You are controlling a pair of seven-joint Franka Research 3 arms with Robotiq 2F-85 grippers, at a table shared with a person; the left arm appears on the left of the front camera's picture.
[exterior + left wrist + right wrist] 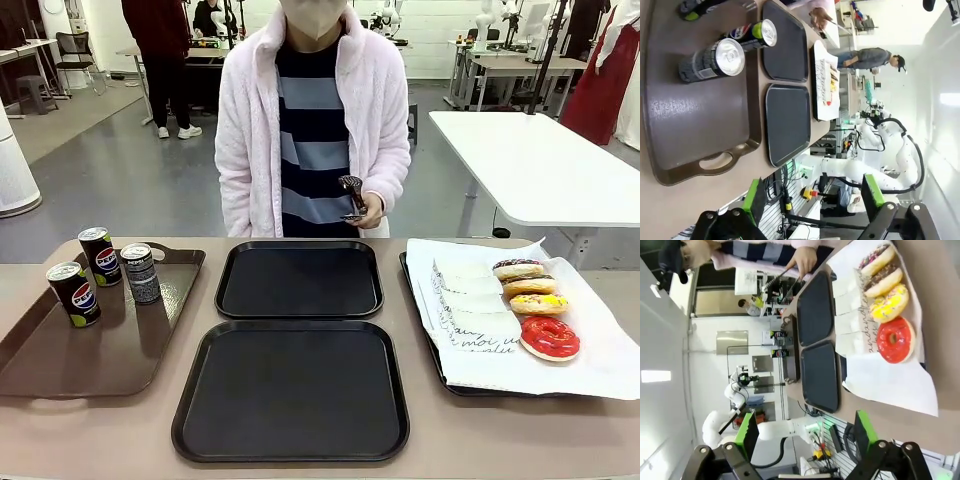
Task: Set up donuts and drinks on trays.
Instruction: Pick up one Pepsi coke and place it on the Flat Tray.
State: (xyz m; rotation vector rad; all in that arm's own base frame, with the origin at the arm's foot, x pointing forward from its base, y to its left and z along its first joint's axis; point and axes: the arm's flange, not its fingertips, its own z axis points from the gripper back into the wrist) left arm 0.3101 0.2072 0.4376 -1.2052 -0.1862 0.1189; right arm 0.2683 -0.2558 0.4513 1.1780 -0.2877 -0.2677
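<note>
From the front, three slim metal cans (99, 256) stand upright on a glossy brown tray (90, 350) with handles at the robot's left. Four ring donuts (538, 303) lie in a row on crinkled white paper (600, 360) at its right. The near black tray (290, 390) and the far black tray (299, 280), matte plastic with raised rims, lie bare between them, and a person across the table holds tongs (352, 190). In the left wrist view, the left pincer (813, 197) is released, its green pads wide apart with nothing between them. The cans sit ahead of it toward the picture's upper left, well apart from it, the grey can (715, 60) nearest. Because the view is rolled, their long axes run across the picture. The left arm looks the nearer one for them, gripping side-on around the smooth round wall. In the right wrist view, the right pincer (805, 432) is likewise released and empty. The donuts lie ahead at the upper right, the red donut (895, 339) closest. They are flat, soft and glazed, so the right arm is probably the better placed.
</note>
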